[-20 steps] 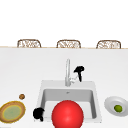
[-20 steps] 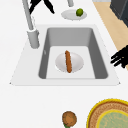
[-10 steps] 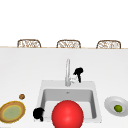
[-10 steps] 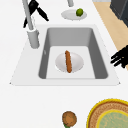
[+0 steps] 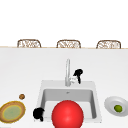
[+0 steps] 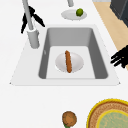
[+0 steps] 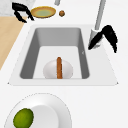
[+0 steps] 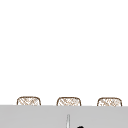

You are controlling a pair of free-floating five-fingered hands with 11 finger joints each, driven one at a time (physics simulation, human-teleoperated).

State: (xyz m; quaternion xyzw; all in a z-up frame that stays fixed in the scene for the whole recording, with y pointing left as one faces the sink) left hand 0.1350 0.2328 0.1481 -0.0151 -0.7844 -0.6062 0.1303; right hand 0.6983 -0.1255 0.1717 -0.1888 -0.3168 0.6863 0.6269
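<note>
Faucet [image 5: 67, 72] flanked by right robot hand [image 5: 78, 74] (fingers spread).

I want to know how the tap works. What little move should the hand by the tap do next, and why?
Probably close in on the tap's base: the right hand hovers beside the faucet, fingers spread toward it, seemingly not yet gripping. The left hand hangs at the sink's front corner.
</note>
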